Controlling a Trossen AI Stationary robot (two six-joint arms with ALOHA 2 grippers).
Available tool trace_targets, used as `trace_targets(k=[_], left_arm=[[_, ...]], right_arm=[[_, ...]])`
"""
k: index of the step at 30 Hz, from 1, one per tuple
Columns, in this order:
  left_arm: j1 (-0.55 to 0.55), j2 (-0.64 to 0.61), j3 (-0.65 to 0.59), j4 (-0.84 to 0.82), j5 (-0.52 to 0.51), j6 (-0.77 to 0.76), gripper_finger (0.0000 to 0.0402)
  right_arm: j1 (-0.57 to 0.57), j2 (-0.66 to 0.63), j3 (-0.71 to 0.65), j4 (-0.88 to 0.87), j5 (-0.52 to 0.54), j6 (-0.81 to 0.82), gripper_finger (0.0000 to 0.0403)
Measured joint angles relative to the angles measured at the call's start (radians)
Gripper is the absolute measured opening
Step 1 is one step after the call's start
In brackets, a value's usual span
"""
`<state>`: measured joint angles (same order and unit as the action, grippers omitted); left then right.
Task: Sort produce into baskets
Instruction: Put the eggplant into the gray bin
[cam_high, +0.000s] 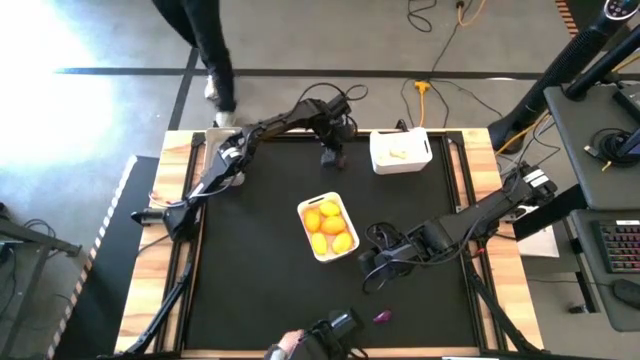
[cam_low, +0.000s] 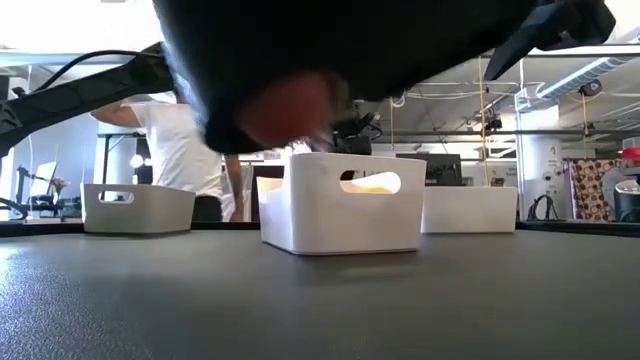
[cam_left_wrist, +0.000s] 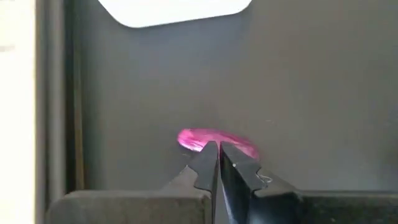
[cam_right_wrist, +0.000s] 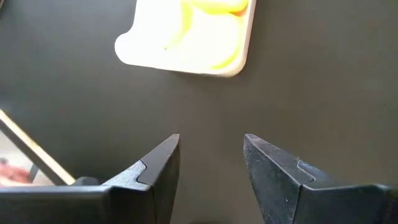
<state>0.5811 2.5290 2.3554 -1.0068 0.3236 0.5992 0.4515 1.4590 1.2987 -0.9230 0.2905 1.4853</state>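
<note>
From above, I see the centre white basket (cam_high: 329, 228) holding yellow and orange fruits (cam_high: 331, 226); the far white basket (cam_high: 401, 151) holds pale bulbs (cam_high: 399, 153). My left gripper (cam_high: 332, 157) sits beside it on the table (cam_high: 250, 250).

Low down, a grey basket (cam_low: 137, 208) stands left.

Left wrist: fingers (cam_left_wrist: 208, 158) pressed together, touching a purple vegetable (cam_left_wrist: 214, 140).

Right wrist: right gripper (cam_right_wrist: 211, 163) fingers parted, empty.

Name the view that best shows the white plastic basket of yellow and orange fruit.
The high view: the white plastic basket shows whole, fruit countable. The low view shows its side and handle slot; the right wrist view shows one end; the left wrist view shows none of it.
</note>
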Motion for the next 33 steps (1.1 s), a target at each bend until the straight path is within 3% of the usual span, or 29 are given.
trace_targets(k=[4, 10, 15, 27, 33], left_arm=[[0.013, 0.011, -0.001, 0.031, 0.07, 0.037, 0.0], [0.049, 0.042, -0.002, 0.003, 0.269, 0.096, 0.0], [0.075, 0.066, -0.002, -0.078, 0.381, 0.165, 0.0], [0.096, 0.093, 0.0, -0.095, 0.411, 0.181, 0.0], [0.097, 0.09, 0.0, -0.069, 0.205, 0.152, 0.0]], right_arm=[[0.0, 0.0, 0.0, 0.001, -0.044, 0.001, 0.0169], [0.0, 0.0, 0.0, 0.002, -0.063, 0.0, 0.0169], [0.0, 0.0, 0.0, 0.002, -0.063, 0.0, 0.0169], [0.0, 0.0, 0.0, 0.023, -0.065, 0.007, 0.0169], [0.0, 0.0, 0.0, 0.023, -0.065, 0.008, 0.0169]])
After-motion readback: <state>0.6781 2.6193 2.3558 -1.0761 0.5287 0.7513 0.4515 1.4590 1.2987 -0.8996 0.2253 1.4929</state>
